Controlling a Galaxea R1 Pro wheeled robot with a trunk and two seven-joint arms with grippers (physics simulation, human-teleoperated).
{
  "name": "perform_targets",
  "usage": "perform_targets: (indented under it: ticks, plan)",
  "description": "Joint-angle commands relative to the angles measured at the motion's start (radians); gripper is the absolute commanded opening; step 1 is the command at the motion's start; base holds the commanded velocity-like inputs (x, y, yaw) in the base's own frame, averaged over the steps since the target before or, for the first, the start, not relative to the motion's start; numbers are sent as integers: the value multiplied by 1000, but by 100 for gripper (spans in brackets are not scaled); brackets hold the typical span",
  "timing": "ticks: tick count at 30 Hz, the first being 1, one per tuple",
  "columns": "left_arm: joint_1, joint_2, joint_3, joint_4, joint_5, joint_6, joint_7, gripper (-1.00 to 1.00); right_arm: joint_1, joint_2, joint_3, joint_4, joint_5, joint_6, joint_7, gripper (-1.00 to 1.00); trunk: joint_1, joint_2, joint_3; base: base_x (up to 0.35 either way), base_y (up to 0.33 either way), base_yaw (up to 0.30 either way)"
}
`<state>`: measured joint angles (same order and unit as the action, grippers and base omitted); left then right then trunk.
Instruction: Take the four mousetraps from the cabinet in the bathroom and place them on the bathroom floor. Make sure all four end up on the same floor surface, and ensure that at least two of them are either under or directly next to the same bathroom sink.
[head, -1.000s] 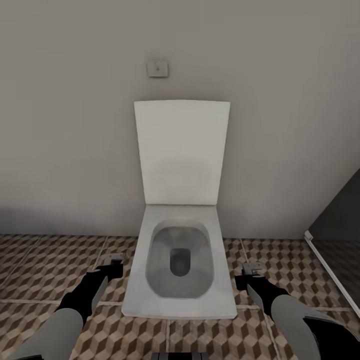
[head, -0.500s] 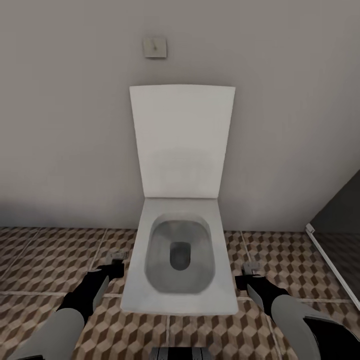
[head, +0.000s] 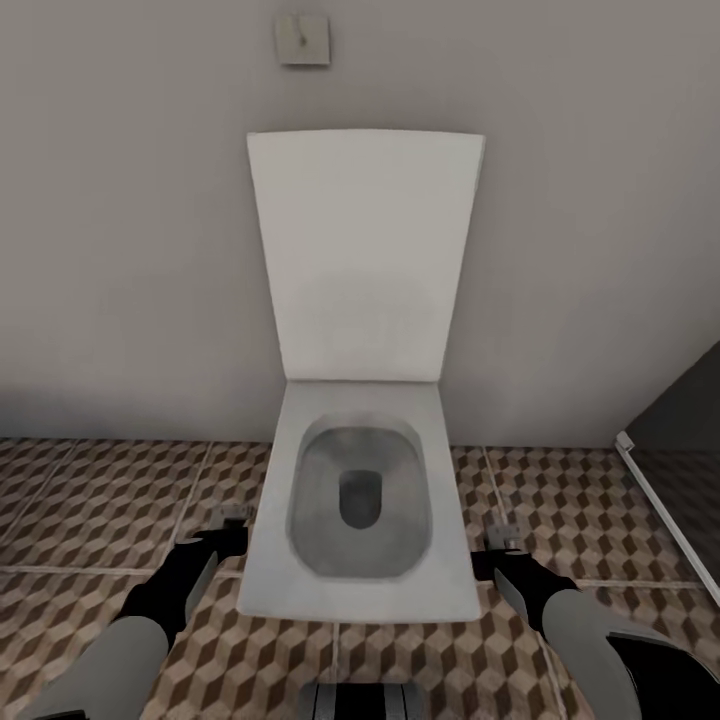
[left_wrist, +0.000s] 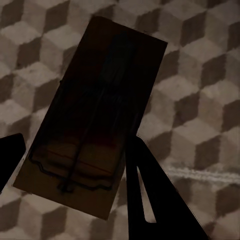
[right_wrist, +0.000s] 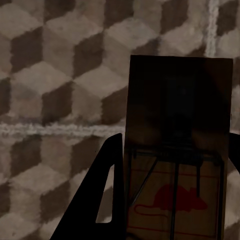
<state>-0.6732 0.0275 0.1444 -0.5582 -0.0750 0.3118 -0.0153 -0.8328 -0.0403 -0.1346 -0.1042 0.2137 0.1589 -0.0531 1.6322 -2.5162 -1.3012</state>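
Rolling forward, the robot has brought its head camera closer to the toilet (head: 360, 500), which sits larger and higher in the head view than a second ago, its raised lid (head: 365, 255) reaching higher up the wall; both arms keep their place at either side of the bowl. Starting at the left gripper (left_wrist: 75, 165), its dark fingers are pinched on a mousetrap (left_wrist: 95, 115), the slab's long axis running out past the fingertips at a slant, wire bar nearest the jaws. The right gripper (right_wrist: 172, 175) likewise pinches a second mousetrap (right_wrist: 177, 145), this one squarer to the fingers, a red mouse print showing on its near end. Beneath both lies the bathroom floor (head: 90, 500) with its cube-pattern tiles and pale grout, so each trap hangs above the surface it must reach, straight down from its own gripper. The wrist views reveal the traps, which the head view is too coarse to resolve; the head view alone places the grippers beside the toilet, not a sink.
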Motion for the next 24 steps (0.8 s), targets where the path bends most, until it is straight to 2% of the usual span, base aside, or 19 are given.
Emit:
perform_targets:
  ticks: [1, 24]
  plan:
    - [0, 0, 3, -2, -8, 5, -2, -100, 0, 0, -8, -2, 10, 5, -1, -100, 0, -1, -5, 0, 0, 0]
    - [0, -1, 3, -2, -8, 5, -2, -100, 0, -1, -8, -2, 10, 7, -1, -100, 11, -6, -94, 0, 0, 0]
